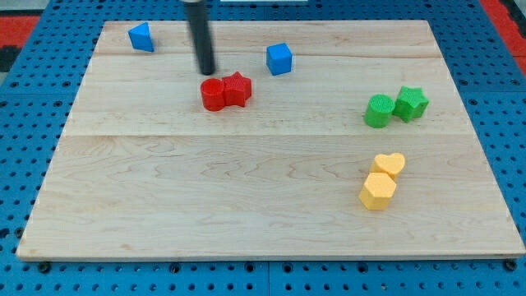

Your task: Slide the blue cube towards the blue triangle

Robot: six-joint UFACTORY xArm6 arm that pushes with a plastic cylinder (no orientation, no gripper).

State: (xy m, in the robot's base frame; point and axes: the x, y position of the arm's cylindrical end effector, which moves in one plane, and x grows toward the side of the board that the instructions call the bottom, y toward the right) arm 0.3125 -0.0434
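My tip (206, 71), a bare dark rod end with no jaws and holding nothing, rests just above the red cylinder (213, 94), between the blue triangle (141, 37) at the wooden board's (205, 205) upper left and the blue cube (279, 58) to its right.

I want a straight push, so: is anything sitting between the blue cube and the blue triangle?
Only my tip stands near that line, between the blue cube and the blue triangle. The red blocks lie just below it, towards the view's bottom.
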